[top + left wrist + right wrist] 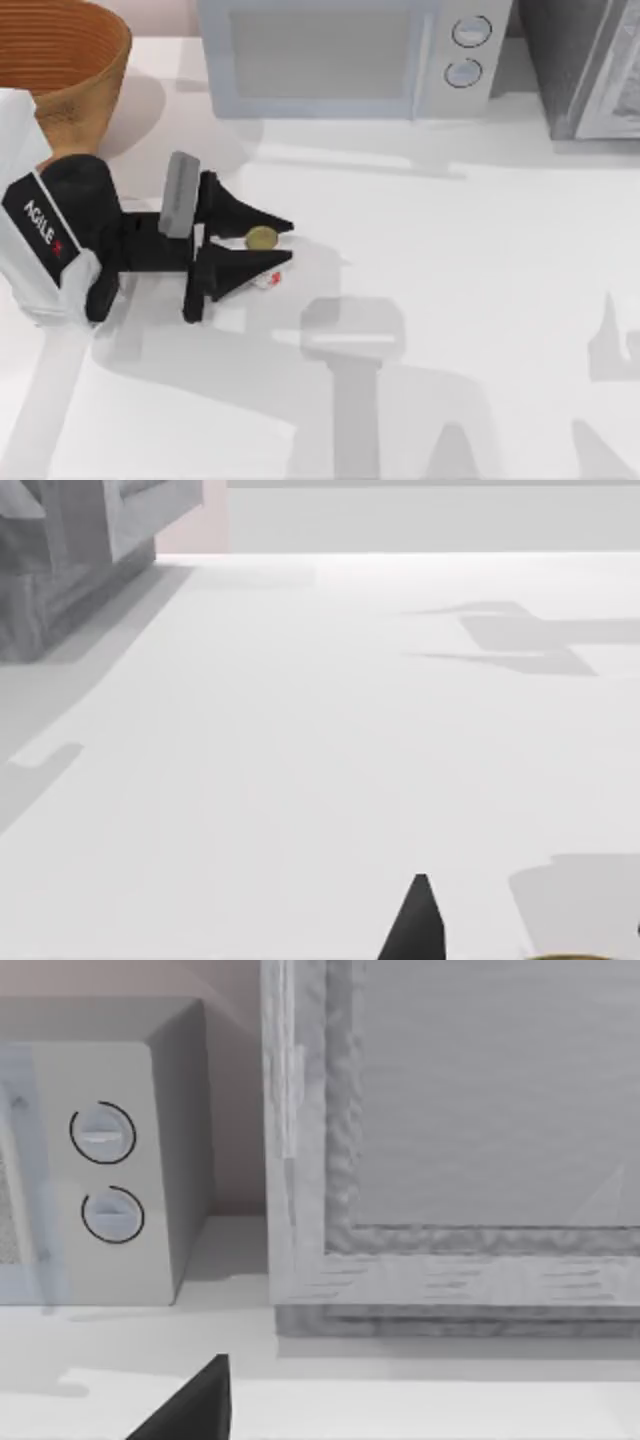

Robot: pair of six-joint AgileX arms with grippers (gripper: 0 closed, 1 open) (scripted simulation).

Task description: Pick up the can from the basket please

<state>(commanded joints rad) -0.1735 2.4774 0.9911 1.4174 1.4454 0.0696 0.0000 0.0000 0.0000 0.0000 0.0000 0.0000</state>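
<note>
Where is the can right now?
In the top view the can lies on the table's left side, between the left gripper's fingers, outside the basket.

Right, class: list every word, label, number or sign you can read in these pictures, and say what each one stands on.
"AGILE", white letters followed by a red mark, on the left arm's black panel.
Red marks on the can, between the left tool's fingers: too small to read.
Microwave dials: curved lines around them, no numbers or words.
</note>
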